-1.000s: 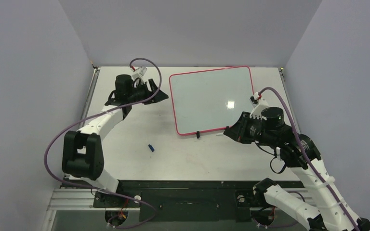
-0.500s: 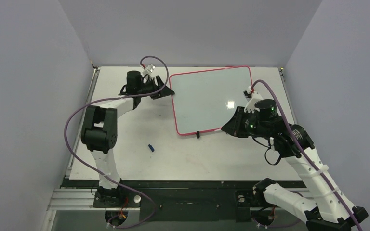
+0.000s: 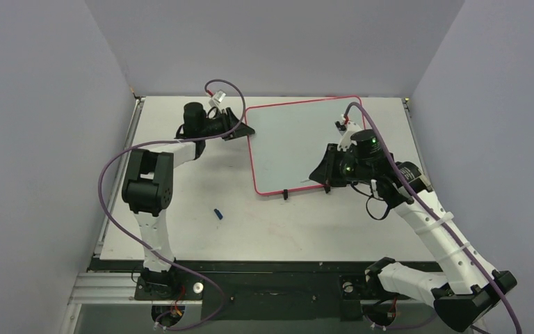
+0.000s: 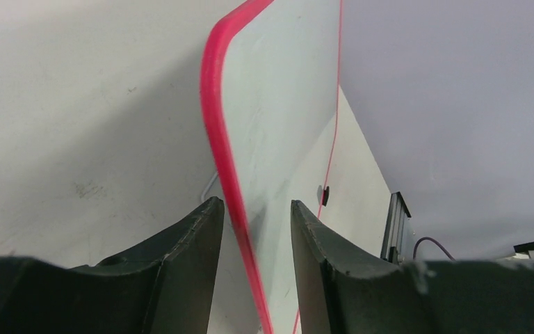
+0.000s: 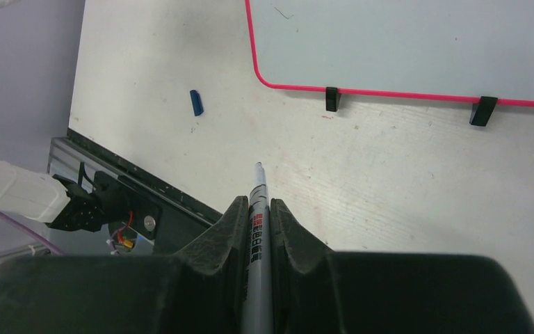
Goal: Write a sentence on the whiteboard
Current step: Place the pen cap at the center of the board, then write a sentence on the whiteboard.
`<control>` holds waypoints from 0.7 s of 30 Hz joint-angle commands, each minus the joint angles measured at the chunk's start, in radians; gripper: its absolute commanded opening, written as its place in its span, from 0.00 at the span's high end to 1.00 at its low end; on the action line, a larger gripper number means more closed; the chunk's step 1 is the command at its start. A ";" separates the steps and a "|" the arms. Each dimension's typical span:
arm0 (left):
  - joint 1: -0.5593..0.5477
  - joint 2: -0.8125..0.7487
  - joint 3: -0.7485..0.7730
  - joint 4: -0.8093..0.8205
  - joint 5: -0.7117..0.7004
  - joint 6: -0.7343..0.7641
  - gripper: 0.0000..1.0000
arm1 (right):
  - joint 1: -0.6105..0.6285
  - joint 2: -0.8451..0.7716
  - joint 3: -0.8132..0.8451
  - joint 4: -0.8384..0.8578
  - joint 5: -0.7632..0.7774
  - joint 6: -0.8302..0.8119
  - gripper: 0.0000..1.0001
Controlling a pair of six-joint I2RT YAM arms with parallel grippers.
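Red-edged whiteboard (image 4: 278, 104) lies between left end effector (image 4: 254, 205) jaws.

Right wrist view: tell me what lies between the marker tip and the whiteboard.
Bare table only, from marker to whiteboard; the small blue object lies aside. Right wrist view shows it.

Here's my little booth from above: plain matte lavender-grey panels close it in, a left wall (image 3: 42, 139), a back wall (image 3: 271, 42) and a right wall (image 3: 500, 104). My flat white table top (image 3: 285, 233) fills the space between them, and up close it shows scuffs and faint grey marks. Along the near edge runs my black metal mounting plate (image 3: 271, 280), with a silver aluminium rail (image 3: 104, 287) just below it on the left. The light is soft and even, and the shadows on the table are faint.
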 commanded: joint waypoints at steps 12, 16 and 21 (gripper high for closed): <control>-0.010 0.074 0.012 0.371 0.100 -0.164 0.61 | 0.001 0.072 0.047 0.155 -0.054 0.013 1.00; -0.013 0.086 0.011 0.361 0.095 -0.149 0.66 | 0.000 0.113 0.059 0.194 -0.046 0.022 1.00; -0.014 0.072 -0.016 0.392 0.090 -0.125 0.85 | 0.007 0.176 0.056 0.328 0.007 0.079 1.00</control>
